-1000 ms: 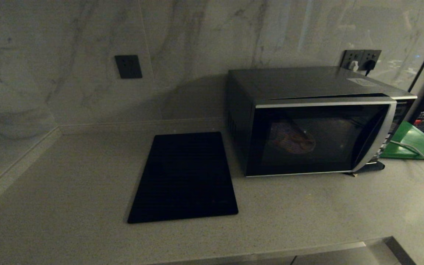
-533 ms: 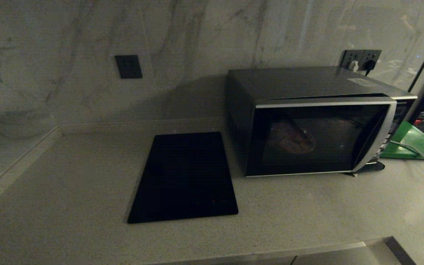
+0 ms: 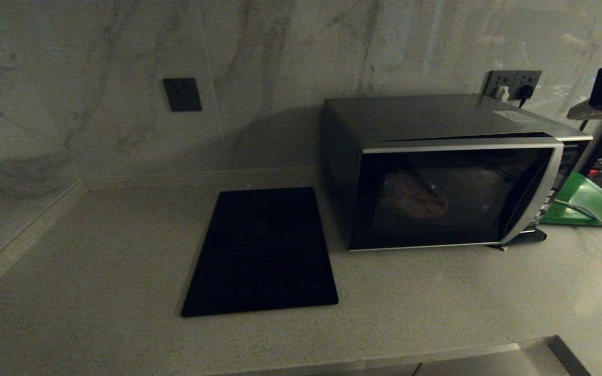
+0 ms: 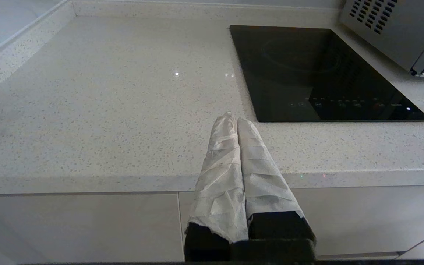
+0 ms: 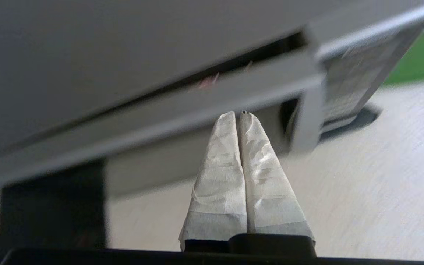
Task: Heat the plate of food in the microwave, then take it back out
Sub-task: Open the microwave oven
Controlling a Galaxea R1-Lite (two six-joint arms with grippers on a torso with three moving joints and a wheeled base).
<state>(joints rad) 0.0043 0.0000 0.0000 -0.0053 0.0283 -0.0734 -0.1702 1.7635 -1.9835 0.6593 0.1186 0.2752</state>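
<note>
My right gripper point(image 5: 238, 115), its white-taped fingers pressed together on nothing, has just come down into sight above the far right corner of the large black boxy microwave point(image 3: 452, 172), where a second ago there was only wall; I judge this to be my approach to the door, since the heating seems over and the food has yet to come out. The small round pale lilac-pink plate of food point(image 3: 415, 197) sits inside the microwave behind its slightly ajar dark glass door, dim but visible; the door is glossy, edged by a curved silver trim, the casing smooth metal. Left of the microwave lies a flat black glass cooktop point(image 3: 263, 252) on the speckled stone counter point(image 3: 97, 271). My left gripper point(image 4: 237, 121) hangs parked off the counter's front edge, fingers together.
</note>
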